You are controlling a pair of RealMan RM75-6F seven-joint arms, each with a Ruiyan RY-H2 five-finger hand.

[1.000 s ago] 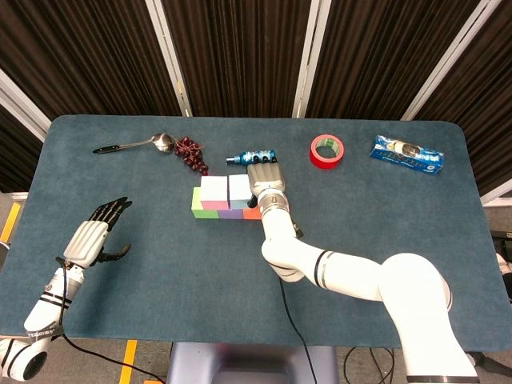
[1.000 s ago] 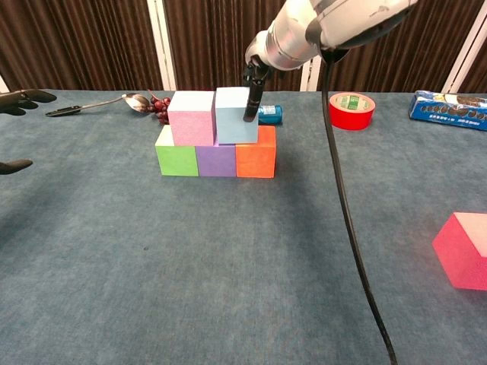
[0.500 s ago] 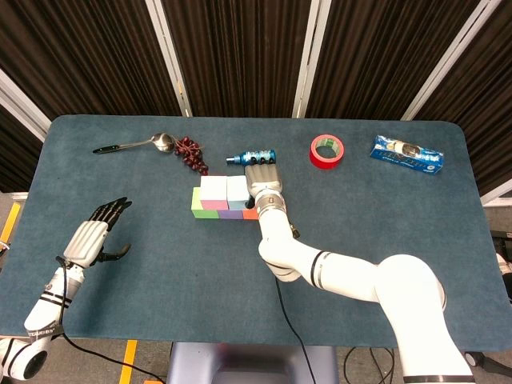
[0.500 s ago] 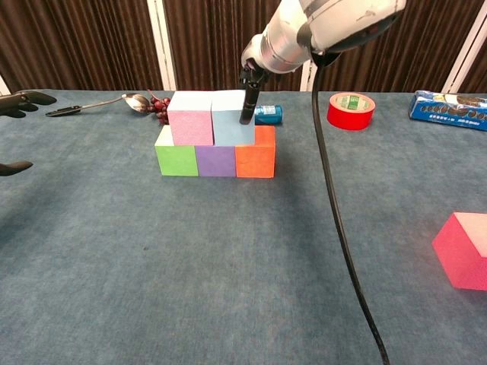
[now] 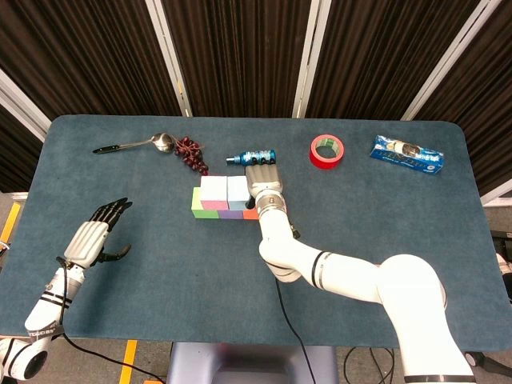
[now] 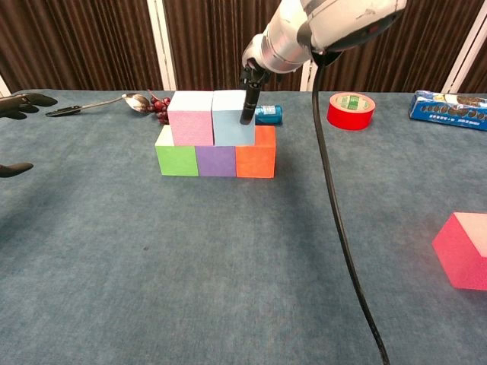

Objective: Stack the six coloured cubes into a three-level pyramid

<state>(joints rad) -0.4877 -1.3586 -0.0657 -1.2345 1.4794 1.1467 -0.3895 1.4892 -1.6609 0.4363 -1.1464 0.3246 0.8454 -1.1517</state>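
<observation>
Green [image 6: 176, 160], purple [image 6: 217, 160] and orange [image 6: 256, 158] cubes form a row on the table. On top of them sit a pink cube [image 6: 191, 119] and a light blue cube [image 6: 230, 118], side by side and touching. My right hand [image 5: 265, 178] hovers over the orange cube with its fingers stretched out; one dark fingertip [image 6: 247, 106] is in front of the light blue cube's near face, by its right edge. A red cube [image 6: 463, 251] lies alone at the near right. My left hand [image 5: 98, 232] hangs open at the table's left, holding nothing.
Along the back lie a spoon [image 5: 132, 145], a dark red bead cluster [image 5: 192, 154], a small blue bottle [image 5: 250, 157] right behind the stack, a red tape roll [image 5: 327, 151] and a blue packet [image 5: 407, 155]. My right arm's cable [image 6: 342, 228] hangs down in front.
The light blue cube has slid left until it touches the pink cube, with my right hand's finger following against its side. The left hand has stayed put.
</observation>
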